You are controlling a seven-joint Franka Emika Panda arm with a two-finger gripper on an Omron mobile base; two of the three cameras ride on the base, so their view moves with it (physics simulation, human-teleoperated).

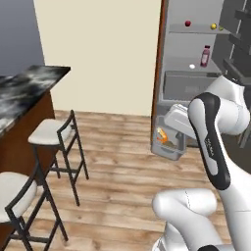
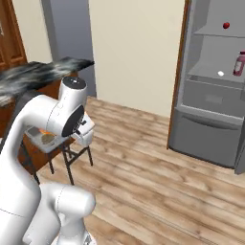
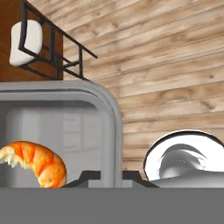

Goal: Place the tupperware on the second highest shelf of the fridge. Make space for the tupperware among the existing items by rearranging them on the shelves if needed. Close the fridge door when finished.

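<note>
My gripper [image 3: 109, 177] is shut on the rim of the tupperware [image 3: 57, 127], a clear box with orange food [image 3: 39, 162] inside. It hangs level above the wood floor, in front of the fridge [image 1: 169, 59] and low against it in the left base view, where the box [image 1: 166, 140] is under my hand. From the right base view the tupperware [image 2: 45, 139] sits behind my arm. Inside the fridge, the upper shelf [image 1: 196, 32] carries a red apple [image 1: 188, 23], a yellow fruit [image 1: 213, 26] and a lime [image 1: 220, 28]. The lower shelf [image 1: 179, 70] has a pink bottle [image 1: 205, 55] and a white round thing [image 1: 192, 66]. The fridge door [image 1: 240, 39] stands open at the right.
Two bar stools [image 1: 51, 131] [image 1: 12, 193] stand along a dark marble counter [image 1: 24, 88] on the left. Wood floor [image 1: 117, 162] lies open between the stools and the fridge. A closed drawer [image 2: 206, 134] fills the fridge's bottom.
</note>
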